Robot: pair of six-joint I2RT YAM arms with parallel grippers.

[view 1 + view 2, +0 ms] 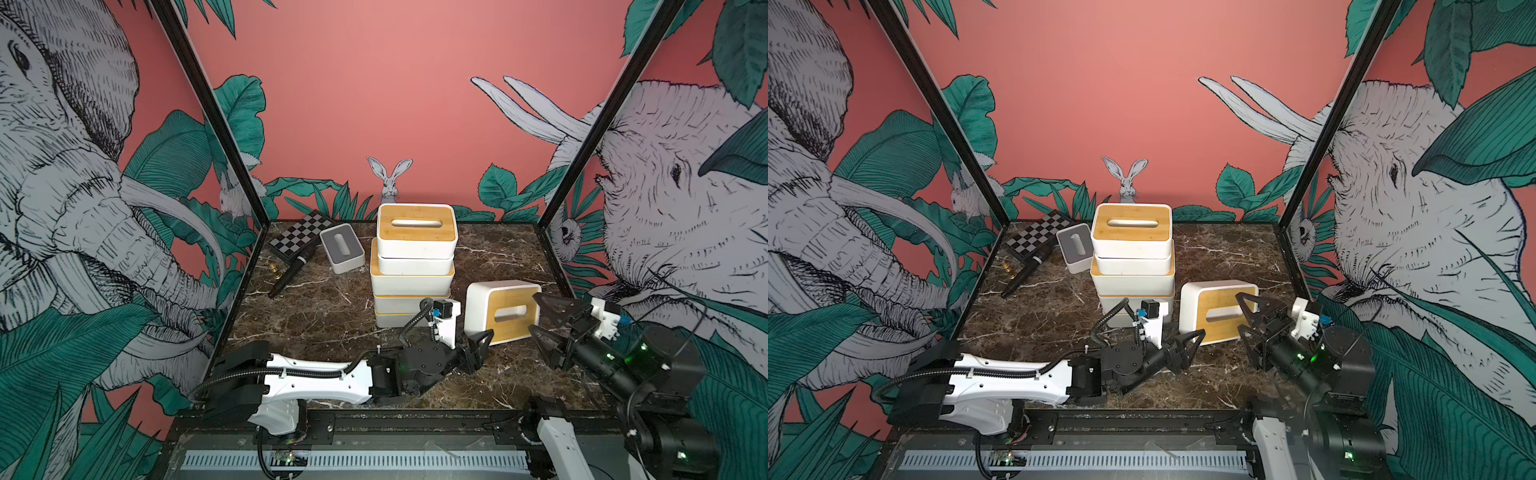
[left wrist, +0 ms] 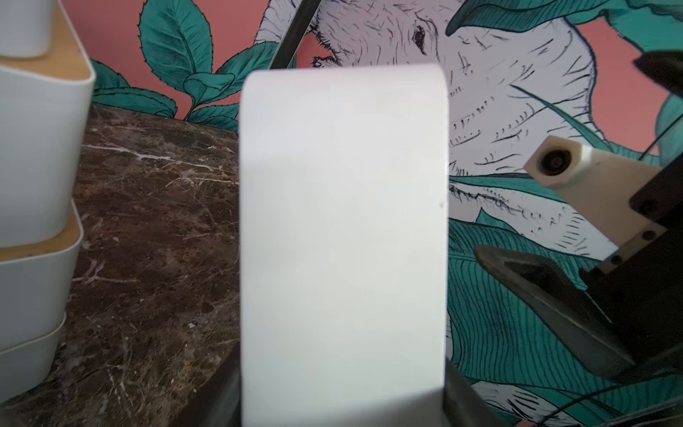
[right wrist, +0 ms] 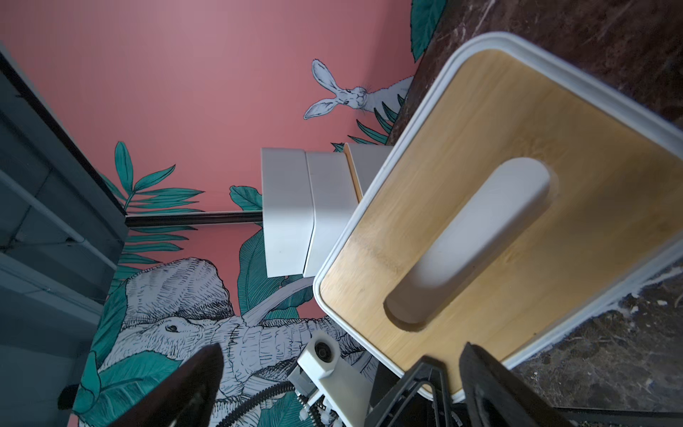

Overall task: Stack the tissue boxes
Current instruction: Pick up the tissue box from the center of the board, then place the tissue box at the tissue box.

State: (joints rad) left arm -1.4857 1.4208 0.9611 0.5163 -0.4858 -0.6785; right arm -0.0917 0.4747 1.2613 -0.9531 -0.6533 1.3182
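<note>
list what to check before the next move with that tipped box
1. Left gripper clamped on tipped box: ok
2. Right gripper open: ok
3. Right gripper clear of the lid: ok
4. Tipped box lid up: not ok, it is on its side, lid toward right gripper
5. Stack top bare: ok
6. Grey box stacked: not ok, on the table beside the stack

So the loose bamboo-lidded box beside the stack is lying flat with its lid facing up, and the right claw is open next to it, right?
Not quite. The bamboo-lidded box is held up by the left claw, tipped on its side, lid facing the front, as both top views show. The rest holds: it is beside the stack, and the right claw is open next to it.
</note>
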